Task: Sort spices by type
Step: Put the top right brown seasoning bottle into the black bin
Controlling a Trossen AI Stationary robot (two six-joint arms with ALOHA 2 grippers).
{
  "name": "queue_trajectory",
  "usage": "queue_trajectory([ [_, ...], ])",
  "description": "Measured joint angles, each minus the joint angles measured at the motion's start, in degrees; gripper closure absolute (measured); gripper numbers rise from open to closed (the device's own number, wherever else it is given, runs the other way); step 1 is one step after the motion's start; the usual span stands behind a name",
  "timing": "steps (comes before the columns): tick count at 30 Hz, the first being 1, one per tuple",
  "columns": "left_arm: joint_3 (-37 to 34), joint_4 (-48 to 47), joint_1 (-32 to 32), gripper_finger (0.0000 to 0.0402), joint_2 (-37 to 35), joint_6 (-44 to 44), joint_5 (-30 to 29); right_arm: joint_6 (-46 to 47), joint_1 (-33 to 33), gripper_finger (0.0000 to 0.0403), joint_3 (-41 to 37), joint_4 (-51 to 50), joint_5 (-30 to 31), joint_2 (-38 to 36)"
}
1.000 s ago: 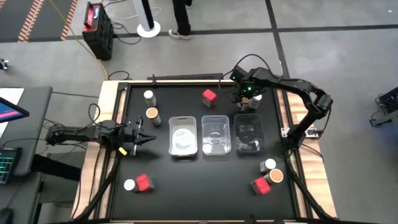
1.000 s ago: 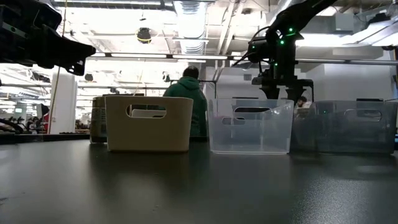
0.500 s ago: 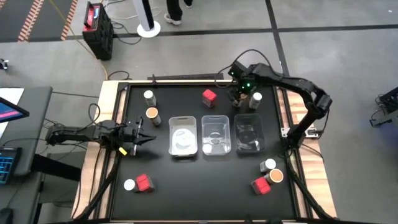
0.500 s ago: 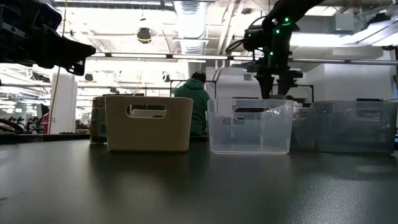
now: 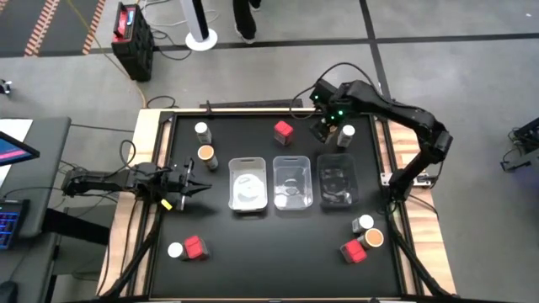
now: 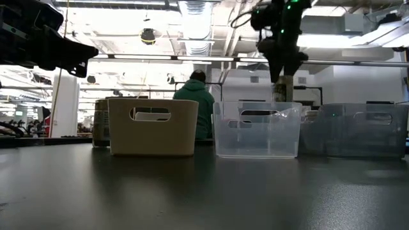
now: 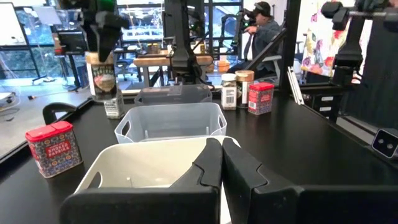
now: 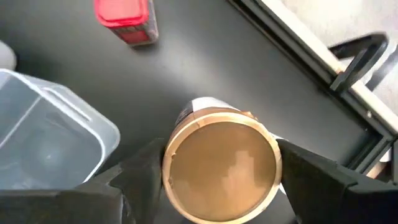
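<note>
Black bench (image 5: 253, 244) seen from above, three trays at centre. Nearest the front edge sit two clusters of spice containers, right (image 5: 364, 238) and left (image 5: 187, 247). Left hand (image 5: 195, 182), pressed shut, waits beside the white tray (image 5: 248, 184). Beyond the trays, the right hand (image 5: 324, 128) hangs; its wrist view shows it clasping a tan-lidded jar (image 8: 221, 169), near a red box (image 8: 124, 18).

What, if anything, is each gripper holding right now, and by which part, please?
The right gripper holds a tan-lidded jar, its fingers on opposite sides just below the lid. The left gripper is shut on nothing.
</note>
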Motion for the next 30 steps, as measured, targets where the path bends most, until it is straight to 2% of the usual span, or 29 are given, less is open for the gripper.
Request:
queue_trajectory([
  [14, 0.0, 0.0, 0.0, 0.0401, 0.0, 0.0, 0.0, -1.9, 2.3, 0.0096, 0.1, 0.2, 0.1, -9.4],
  [30, 0.0, 0.0, 0.0, 0.0401, 0.0, 0.0, 0.0, -6.3, 9.3, 0.0096, 0.1, 4.5, 0.1, -10.8],
])
